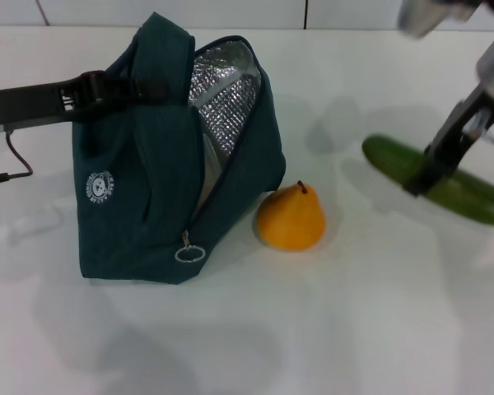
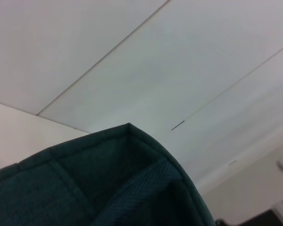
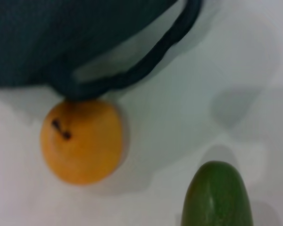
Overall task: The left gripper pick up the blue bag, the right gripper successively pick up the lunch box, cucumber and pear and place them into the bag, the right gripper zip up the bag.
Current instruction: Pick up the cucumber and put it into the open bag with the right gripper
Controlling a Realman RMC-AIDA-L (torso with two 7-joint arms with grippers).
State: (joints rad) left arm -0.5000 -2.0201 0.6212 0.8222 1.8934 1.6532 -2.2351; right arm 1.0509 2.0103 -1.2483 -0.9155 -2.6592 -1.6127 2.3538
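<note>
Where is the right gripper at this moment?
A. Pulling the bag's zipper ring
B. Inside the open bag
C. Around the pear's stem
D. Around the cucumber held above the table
D: in the head view the right gripper holds the cucumber, which is above the table to the right of the pear and well clear of the blue bag.

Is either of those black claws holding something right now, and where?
The left gripper holds the teal fabric bag by its top handle. The right gripper holds the green cucumber above the table.
</note>
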